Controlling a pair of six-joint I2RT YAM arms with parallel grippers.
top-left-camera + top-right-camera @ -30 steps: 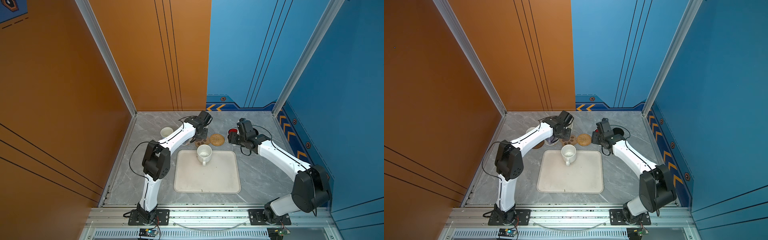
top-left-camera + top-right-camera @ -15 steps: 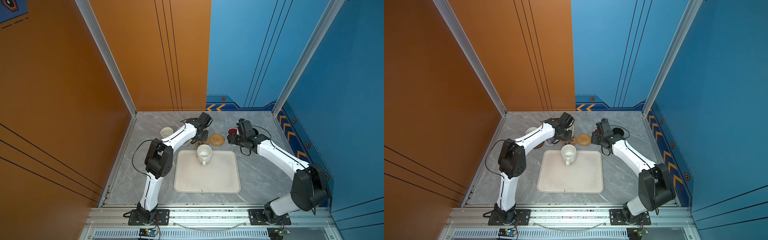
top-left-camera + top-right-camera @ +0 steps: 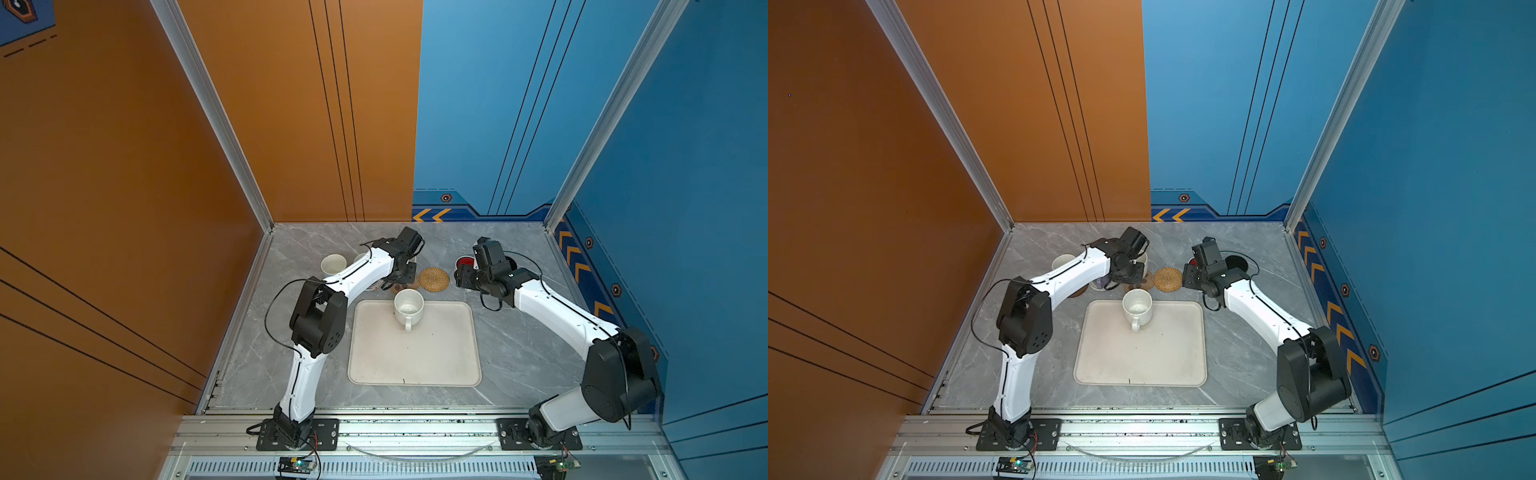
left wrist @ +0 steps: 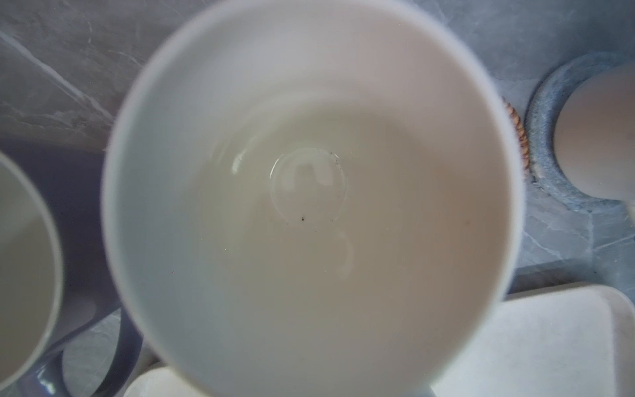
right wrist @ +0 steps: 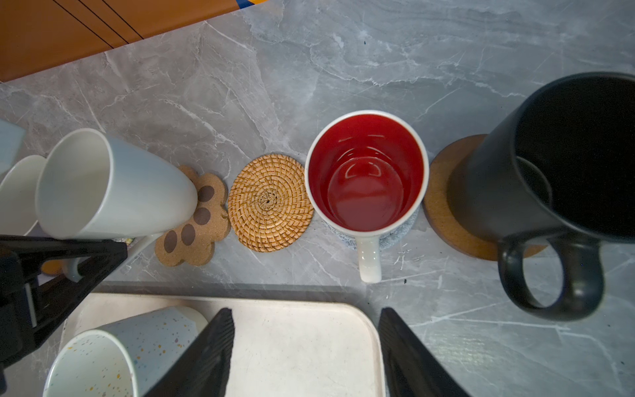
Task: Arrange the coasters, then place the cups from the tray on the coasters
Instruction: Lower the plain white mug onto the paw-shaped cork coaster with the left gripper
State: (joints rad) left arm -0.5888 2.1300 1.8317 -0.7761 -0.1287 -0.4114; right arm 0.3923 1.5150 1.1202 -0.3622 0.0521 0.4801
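Presently the left gripper [image 5: 79, 266] clamps the pale blue mug [image 5: 113, 185] by its handle, tilted, base over the paw coaster [image 5: 196, 227]; right gripper [image 5: 307, 312] gapes empty

**Near tray free, coaster row tight**

I have clear room over the near part of the tray [image 3: 415, 357]; only the speckled mug [image 3: 408, 307] stands at its far edge. The row beyond is crowded. The rattan coaster [image 5: 270, 202] lies bare, but it is hemmed by the red-lined mug [image 5: 366, 175] on one side and, on the other, the light blue mug [image 5: 113, 185] clamped in the left gripper [image 5: 77, 266] at the paw coaster [image 5: 196, 223]. The black mug [image 5: 567, 154] blocks the right end. Behind the row the marble table [image 5: 309, 68] is open to the wall.
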